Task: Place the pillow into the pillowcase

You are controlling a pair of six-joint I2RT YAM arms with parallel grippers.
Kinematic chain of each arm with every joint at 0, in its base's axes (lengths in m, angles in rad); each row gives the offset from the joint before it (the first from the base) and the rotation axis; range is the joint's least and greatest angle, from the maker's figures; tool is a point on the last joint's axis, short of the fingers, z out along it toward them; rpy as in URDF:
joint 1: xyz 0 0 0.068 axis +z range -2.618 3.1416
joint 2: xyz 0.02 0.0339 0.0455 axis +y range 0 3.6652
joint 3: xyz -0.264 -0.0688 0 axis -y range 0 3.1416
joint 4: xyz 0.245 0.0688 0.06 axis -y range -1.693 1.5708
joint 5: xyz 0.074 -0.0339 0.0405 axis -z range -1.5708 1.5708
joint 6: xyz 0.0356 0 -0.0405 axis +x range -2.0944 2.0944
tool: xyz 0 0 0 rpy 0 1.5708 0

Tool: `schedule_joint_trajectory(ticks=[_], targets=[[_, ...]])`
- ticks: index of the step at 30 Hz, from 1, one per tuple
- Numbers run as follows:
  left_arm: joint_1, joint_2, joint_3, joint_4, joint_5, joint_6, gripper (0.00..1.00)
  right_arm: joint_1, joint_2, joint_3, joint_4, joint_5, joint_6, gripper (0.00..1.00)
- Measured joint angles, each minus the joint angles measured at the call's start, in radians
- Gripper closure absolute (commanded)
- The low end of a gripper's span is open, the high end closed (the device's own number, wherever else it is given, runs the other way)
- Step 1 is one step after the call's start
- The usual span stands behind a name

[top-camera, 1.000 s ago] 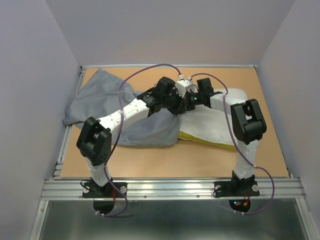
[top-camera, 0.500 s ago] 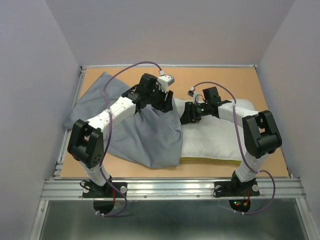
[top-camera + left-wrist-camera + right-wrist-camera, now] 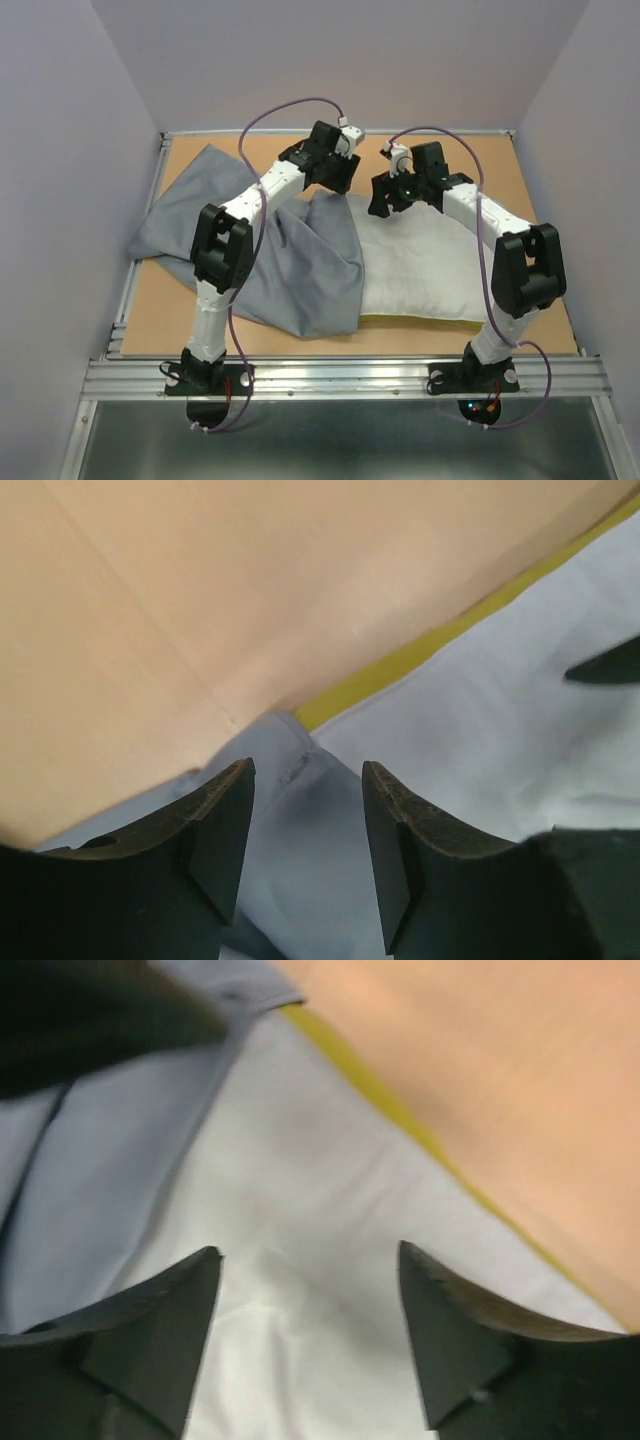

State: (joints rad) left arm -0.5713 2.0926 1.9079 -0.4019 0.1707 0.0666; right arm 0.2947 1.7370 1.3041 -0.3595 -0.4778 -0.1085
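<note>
You will find no text, label, brand, number or sign that can be read on the pillow [image 3: 420, 270], the pillowcase [image 3: 300, 280] or the worktop [image 3: 400, 340].

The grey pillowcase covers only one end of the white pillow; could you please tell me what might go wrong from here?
The left gripper and right gripper are both open and hold nothing, so the slate-grey fabric pillowcase may slip back off. Most of the white quilted pillow lies bare; a regrasp at the hem could pinch pillow and case together.
</note>
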Motion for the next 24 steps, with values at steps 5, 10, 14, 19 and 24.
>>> schedule_joint_trajectory(ticks=[5, 10, 14, 19, 24], targets=[[-0.031, 0.082, 0.001, -0.061, -0.03, 0.0, 0.47, -0.042, 0.091, 0.058, 0.004, 0.092, -0.094, 0.0], [-0.04, 0.085, 0.001, -0.059, -0.057, -0.001, 0.56, -0.058, 0.208, 0.077, -0.005, 0.109, -0.149, 0.23], [-0.039, 0.085, 0.003, -0.059, -0.064, -0.005, 0.76, -0.058, 0.26, 0.119, -0.019, 0.061, -0.162, 0.68], [-0.035, 0.098, 0.032, -0.058, -0.037, -0.006, 0.97, -0.059, 0.261, 0.137, -0.026, -0.032, -0.156, 0.99], [-0.029, 0.102, 0.038, -0.013, 0.083, -0.012, 0.97, -0.061, 0.261, 0.138, -0.027, -0.14, -0.133, 0.99]])
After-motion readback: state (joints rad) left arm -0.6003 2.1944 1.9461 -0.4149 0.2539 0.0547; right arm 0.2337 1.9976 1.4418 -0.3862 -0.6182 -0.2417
